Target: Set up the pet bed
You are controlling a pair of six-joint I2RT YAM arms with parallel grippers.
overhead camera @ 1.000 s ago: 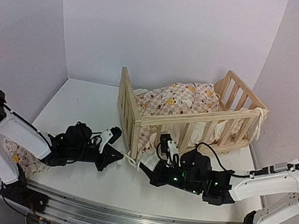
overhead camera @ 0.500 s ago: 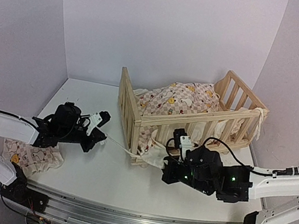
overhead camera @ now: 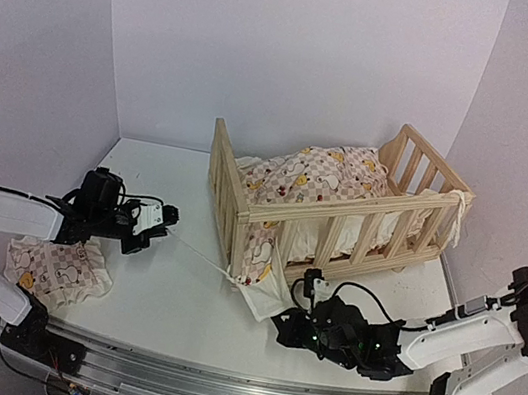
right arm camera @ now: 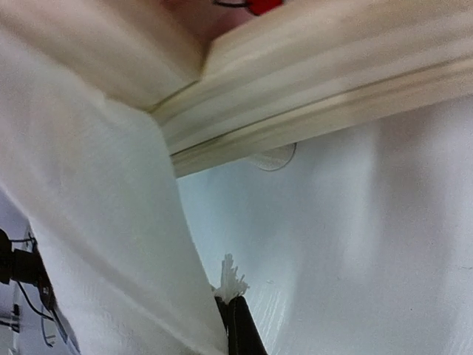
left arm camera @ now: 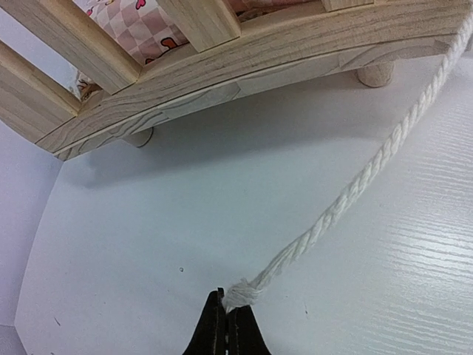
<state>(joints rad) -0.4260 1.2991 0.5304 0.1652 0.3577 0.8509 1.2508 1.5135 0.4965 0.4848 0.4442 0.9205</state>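
Gripping left tool [left arm camera: 225, 329]: was clamped on string [left arm camera: 355, 188] knot, string taut.
Right tool [right arm camera: 238, 325]: pinched cushion [right arm camera: 96, 222] corner below bed frame [right arm camera: 332, 81].

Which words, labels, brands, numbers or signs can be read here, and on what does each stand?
None can be read in any view.
The light pine slatted frame bears no print.
The pink-white checked cushion shows only ducks and cherries, no letters.
The white twisted cord, the left arm and the right arm show no legible marking.
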